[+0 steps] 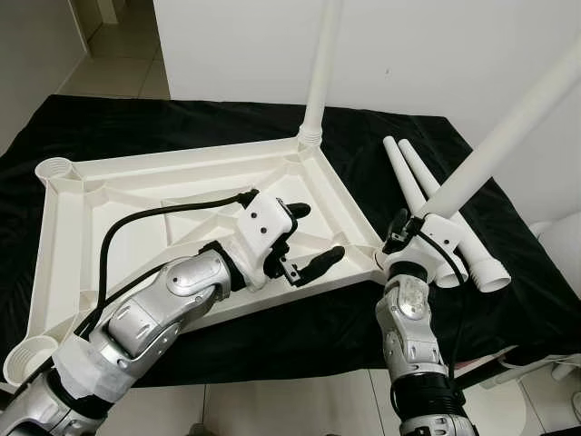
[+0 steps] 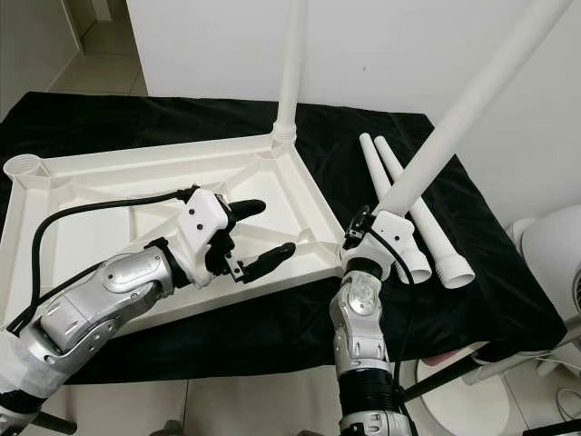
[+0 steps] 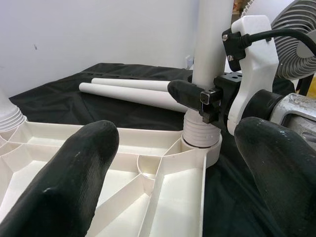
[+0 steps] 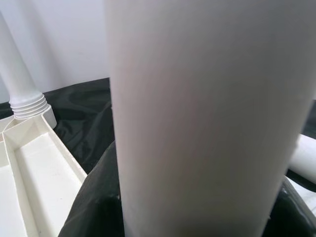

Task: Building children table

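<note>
The white table top (image 1: 136, 195) lies upside down on a black cloth (image 1: 182, 118). One white leg (image 1: 320, 82) stands upright in its far right corner socket. My right gripper (image 1: 410, 238) is shut on a second leg (image 1: 508, 127), which leans to the right with its threaded end (image 3: 200, 136) at the near right corner socket. My left gripper (image 1: 316, 234) hovers open over the table top's right side, close to that corner, its fingers (image 3: 69, 182) empty. In the right wrist view the held leg (image 4: 197, 123) is close up.
Two loose legs (image 1: 427, 195) lie side by side on the cloth to the right of the table top. Empty sockets sit at the far left (image 1: 56, 169) and near left (image 1: 23, 359) corners. A fan (image 3: 296, 29) stands off to the right, with a white wall behind.
</note>
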`<state>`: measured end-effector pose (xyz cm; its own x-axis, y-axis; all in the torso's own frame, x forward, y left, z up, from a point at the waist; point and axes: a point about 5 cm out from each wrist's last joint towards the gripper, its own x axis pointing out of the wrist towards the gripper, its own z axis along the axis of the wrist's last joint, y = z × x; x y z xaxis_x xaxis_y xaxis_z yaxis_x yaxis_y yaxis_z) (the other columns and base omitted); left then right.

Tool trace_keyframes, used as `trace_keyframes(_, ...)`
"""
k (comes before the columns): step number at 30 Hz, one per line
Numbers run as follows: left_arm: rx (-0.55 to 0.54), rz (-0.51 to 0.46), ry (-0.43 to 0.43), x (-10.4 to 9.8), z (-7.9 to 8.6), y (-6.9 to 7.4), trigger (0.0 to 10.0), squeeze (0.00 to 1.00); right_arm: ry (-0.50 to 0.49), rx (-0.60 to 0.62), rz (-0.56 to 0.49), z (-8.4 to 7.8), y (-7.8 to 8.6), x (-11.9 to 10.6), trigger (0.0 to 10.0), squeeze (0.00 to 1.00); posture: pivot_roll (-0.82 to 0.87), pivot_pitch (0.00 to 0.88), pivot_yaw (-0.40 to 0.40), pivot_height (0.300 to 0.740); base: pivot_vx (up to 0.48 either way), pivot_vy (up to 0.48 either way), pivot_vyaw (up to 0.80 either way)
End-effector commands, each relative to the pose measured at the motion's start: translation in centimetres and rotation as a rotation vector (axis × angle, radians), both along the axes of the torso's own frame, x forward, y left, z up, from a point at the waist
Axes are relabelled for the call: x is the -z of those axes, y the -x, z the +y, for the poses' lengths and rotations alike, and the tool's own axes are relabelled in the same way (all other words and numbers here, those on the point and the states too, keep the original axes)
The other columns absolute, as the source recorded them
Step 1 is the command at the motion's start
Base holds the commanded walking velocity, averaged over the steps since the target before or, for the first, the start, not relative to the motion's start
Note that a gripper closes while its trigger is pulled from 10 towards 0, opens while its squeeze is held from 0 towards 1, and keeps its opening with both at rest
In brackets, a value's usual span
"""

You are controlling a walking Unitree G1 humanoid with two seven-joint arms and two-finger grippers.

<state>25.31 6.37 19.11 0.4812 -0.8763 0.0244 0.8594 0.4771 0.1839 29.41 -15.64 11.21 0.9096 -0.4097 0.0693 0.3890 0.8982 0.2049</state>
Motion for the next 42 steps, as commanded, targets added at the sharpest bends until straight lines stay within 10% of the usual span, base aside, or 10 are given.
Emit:
trace_keyframes(1,0.273,-0.003,-0.051,0.1,-0.6,1.5,10.0,0.00,-0.043,0.073,0.193,-1.2,1.7,4.2,10.0,0.00,0.07,0.000,-0.053,0.740,0.000,0.000,0.00)
trace_keyframes(13,0.275,-0.006,-0.051,0.1,-0.7,1.4,10.0,0.00,0.140,-0.037,0.121,-1.2,0.4,2.4,10.0,0.00,0.07,0.000,-0.051,0.740,0.000,0.000,0.00)
trace_keyframes(42,0.279,-0.003,-0.041,0.0,-1.0,1.5,10.0,0.00,0.097,-0.011,0.141,-0.9,0.8,2.9,10.0,0.00,0.06,0.011,-0.052,0.740,0.000,0.000,0.00)
